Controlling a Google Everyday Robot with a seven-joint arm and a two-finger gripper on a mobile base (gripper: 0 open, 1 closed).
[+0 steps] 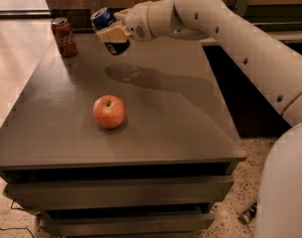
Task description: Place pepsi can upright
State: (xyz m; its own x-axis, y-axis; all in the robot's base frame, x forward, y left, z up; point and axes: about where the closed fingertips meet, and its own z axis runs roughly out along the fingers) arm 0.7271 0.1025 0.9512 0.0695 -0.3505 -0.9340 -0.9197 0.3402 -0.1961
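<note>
While gripper [111, 34] clasps tilted pepsi can [103, 18] above grey table [180, 128], speckled floor [228, 205] around.

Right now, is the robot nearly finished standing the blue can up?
Not quite. Done: the claw is shut on the pepsi can, so it's picked up. In hand: the can hangs tilted in the air over the far end of the table, near the Coca-Cola can. Left: lower it, stand it upright on the table, and let go.
</note>
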